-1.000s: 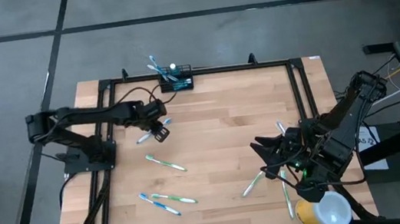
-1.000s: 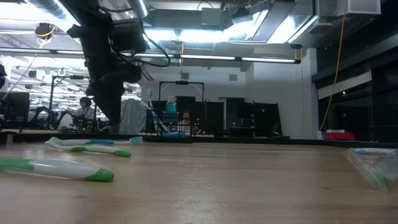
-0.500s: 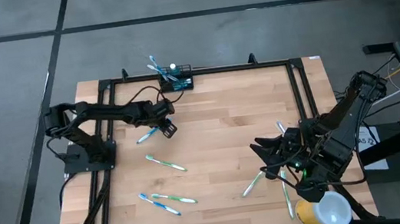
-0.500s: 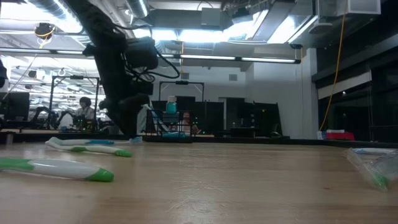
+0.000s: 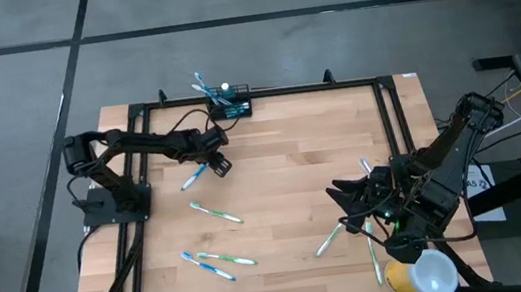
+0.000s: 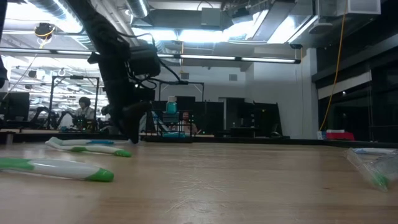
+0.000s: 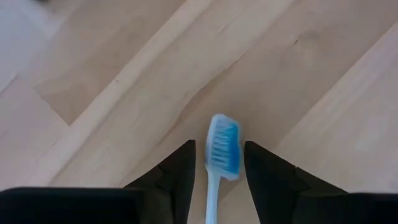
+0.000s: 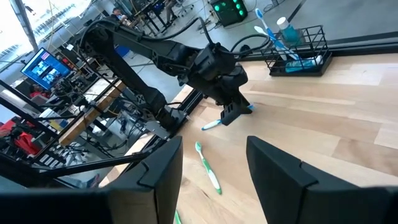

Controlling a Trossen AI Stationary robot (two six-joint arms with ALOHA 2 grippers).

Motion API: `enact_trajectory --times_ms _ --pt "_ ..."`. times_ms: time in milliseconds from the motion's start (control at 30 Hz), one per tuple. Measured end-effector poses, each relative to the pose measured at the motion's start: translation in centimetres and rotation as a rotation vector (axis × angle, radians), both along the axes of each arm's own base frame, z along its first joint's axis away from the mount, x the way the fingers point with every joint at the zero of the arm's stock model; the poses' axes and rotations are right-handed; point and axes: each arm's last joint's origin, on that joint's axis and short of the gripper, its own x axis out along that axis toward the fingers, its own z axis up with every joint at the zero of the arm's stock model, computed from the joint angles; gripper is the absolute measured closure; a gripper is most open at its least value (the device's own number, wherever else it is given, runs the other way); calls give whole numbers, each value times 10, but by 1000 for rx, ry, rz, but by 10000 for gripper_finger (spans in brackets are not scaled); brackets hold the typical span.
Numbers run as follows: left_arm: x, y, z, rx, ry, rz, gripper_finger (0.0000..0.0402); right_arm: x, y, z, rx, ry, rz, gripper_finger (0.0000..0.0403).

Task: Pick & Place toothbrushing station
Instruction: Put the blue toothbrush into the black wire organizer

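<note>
Wood table (image 5: 283,163) on a grey floor, seen from above: caddy (image 5: 232,105) at the far edge, left gripper (image 5: 219,164) low over a blue brush (image 5: 192,177), right gripper (image 5: 348,198) parked near-right by a cup (image 5: 421,277). Low view: loose brushes (image 6: 90,148) strewn near. Left wrist: fingers (image 7: 177,177) apart, straddling the brush, ready to close. Right wrist: fingers (image 8: 283,171) spread, empty.

From above, we see the left claw (image 5: 219,163) low over a blue toothbrush (image 5: 192,177) near the black wire caddy (image 5: 232,105) at the surface's (image 5: 286,183) far edge.
</note>
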Motion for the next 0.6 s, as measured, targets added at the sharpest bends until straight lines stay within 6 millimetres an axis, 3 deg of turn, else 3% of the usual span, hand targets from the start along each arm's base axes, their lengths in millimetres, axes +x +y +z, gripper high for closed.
enact_trajectory --times_ms 133,300,433,600 --pt "-1 0 0 13 7 38 303 0 0 0 0 0 0 222" --pt "-1 1 2 21 -11 68 385 0 0 0 1 -1 0 222" --pt "-1 -2 12 28 -50 74 400 0 0 0 4 -3 -1 222" --pt "-2 -6 43 58 -215 99 401 0 0 0 2 -8 -6 222"
